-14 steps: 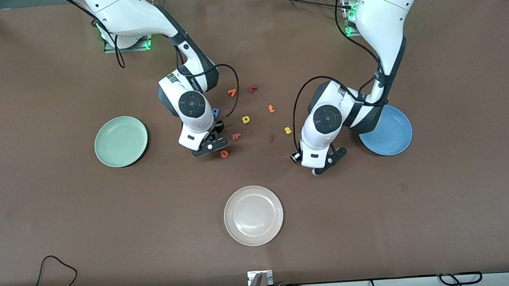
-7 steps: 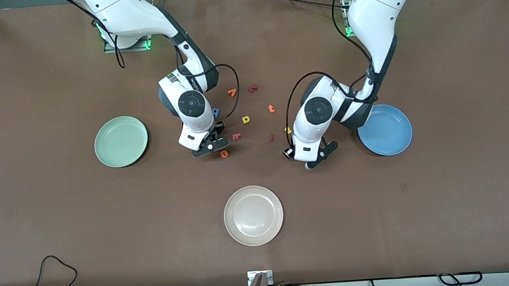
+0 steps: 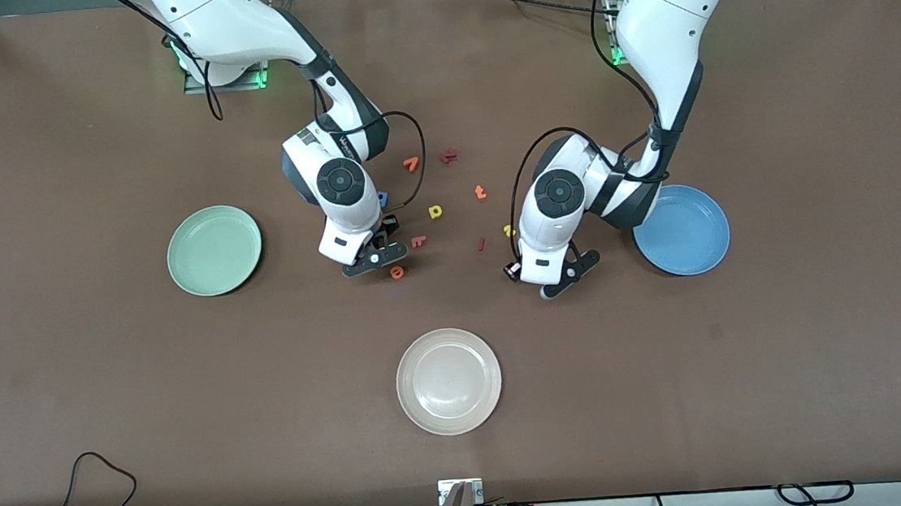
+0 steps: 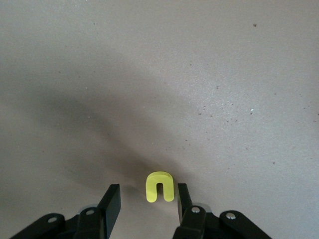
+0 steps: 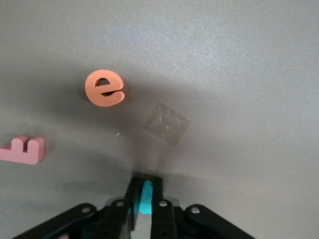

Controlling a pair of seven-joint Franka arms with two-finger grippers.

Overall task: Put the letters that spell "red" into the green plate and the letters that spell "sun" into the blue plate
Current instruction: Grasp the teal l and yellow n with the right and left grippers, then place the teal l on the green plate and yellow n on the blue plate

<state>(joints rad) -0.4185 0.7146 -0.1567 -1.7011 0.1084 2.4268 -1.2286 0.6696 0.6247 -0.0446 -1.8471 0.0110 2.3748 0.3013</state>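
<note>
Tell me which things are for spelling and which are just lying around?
For the job:
teal letter, held in the right end effector
orange e
blue letter
yellow u
green plate
blue plate

Lying about:
cream plate
orange t
pink letter

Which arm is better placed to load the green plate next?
Right. The right gripper is shut on the teal letter and is nearest the green plate. The left gripper straddles the yellow "u" near the blue plate.

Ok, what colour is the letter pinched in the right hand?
Teal, clearest in the right wrist view.
</note>
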